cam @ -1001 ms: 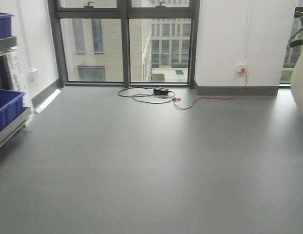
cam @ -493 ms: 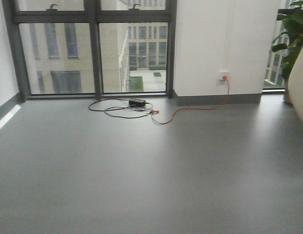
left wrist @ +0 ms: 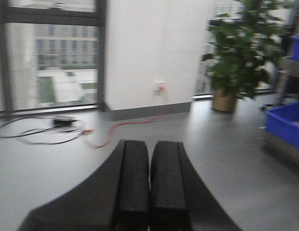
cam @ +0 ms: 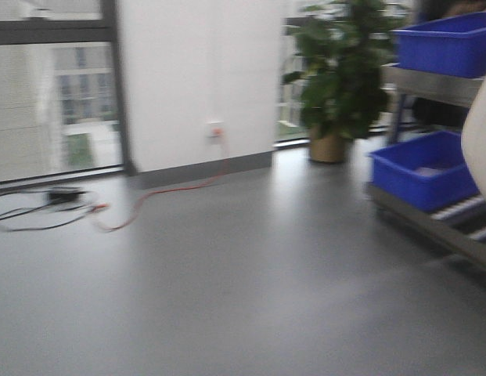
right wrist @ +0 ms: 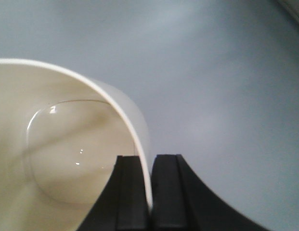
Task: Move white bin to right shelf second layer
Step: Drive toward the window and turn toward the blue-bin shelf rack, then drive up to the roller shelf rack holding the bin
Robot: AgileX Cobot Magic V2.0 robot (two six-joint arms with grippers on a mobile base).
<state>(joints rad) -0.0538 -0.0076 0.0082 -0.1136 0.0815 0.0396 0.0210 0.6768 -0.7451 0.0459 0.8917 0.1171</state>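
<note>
Plastic comes first from where I stand: the white bin point(right wrist: 58, 159) is held up above the grey floor point(right wrist: 226, 86). Its thin rim is caught between the two black jaws of the right gripper point(right wrist: 150, 166), which are clamped on that one wall, one jaw inside the tub and one outside. The tub's glossy inside looks bare. In the front view the same bin point(cam: 482, 149) is only a pale curved sliver at the right edge. The left gripper point(left wrist: 150, 149) holds nothing; its jaws are pressed together with just a thin seam between them, pointing out over the floor. Further out, an orange cable point(cam: 160, 192) snakes across the floor up to a wall socket point(cam: 215, 128) on the white wall point(cam: 196, 70), and black cables point(cam: 39, 211) lie in loops by the window point(cam: 51, 102). A leafy potted plant point(cam: 340, 74) stands by the wall past that. To the right is the right shelf point(cam: 430, 223), a steel rack. Its lower visible level has striped roller lanes with a blue crate point(cam: 423, 176) on it, and another blue crate point(cam: 446, 45) sits on the level above. The bin is in the gripper, resting on neither level. The view is blurred, and I cannot tell which level is the second layer.
</note>
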